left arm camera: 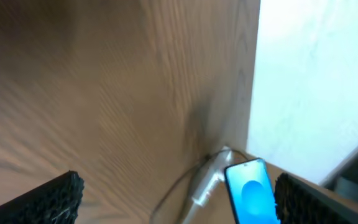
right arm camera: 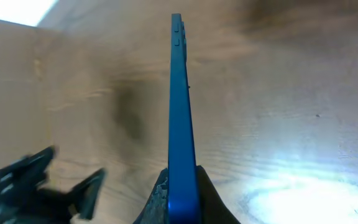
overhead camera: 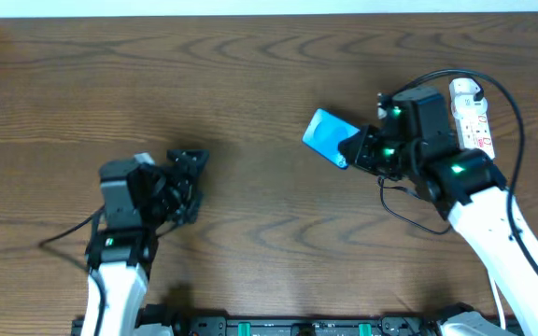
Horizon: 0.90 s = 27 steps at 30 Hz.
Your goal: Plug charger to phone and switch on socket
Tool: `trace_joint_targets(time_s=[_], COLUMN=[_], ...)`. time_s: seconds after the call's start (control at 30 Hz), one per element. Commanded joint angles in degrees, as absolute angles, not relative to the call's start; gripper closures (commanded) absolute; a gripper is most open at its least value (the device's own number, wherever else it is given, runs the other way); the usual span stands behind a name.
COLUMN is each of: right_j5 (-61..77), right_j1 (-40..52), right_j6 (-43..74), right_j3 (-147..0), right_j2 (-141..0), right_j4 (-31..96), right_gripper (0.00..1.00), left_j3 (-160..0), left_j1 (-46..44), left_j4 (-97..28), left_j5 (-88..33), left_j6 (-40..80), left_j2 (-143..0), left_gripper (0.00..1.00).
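The phone (overhead camera: pixel 328 137) is tilted up on one edge just left of the socket (overhead camera: pixel 472 117). Its lower end is pinched between the fingers of the right gripper (overhead camera: pixel 353 149), which are clamped narrow on it. The left gripper (overhead camera: pixel 192 185), well to the left of the socket over the wooden table (overhead camera: pixel 250 75), has its jaws spread wide and holds nothing.

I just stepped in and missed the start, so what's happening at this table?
The right gripper is shut on the phone, holding it tilted up off the table with its blue screen showing. The left gripper is open and holds nothing, over on the left side. The white socket lies at the far right, beside the right arm. No charger tip can be seen in the phone, so the plugging looks not yet done.
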<state>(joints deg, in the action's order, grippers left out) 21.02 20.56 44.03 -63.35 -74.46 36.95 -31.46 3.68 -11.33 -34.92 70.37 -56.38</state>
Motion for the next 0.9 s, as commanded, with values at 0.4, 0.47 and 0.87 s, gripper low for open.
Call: trace_joint_targets(time_s=[0.4,0.47,0.87], right_j5=[26.11,26.09,26.15], right_j1=[20.47,20.47,24.43], right_j6=[71.05,75.09,75.68], right_j3=[-35.97,-32.6,-30.89], right_j2=[-73.52,-74.81,-79.42], right_j4=[-24.18,-31.35,-39.42], right_gripper=[0.99,0.99,0.99], left_j3=[-31.66,-31.66,-24.34], left_j1=[1.52,1.52,1.15], left_j4=[35.83,39.88,62.06], left_j5=[-71.09,-75.59,-90.17], left_j6=[86.08,86.02,77.73], left_j2=[-73.93,-73.93,-69.8], left_gripper=[0.02,0.02,0.02])
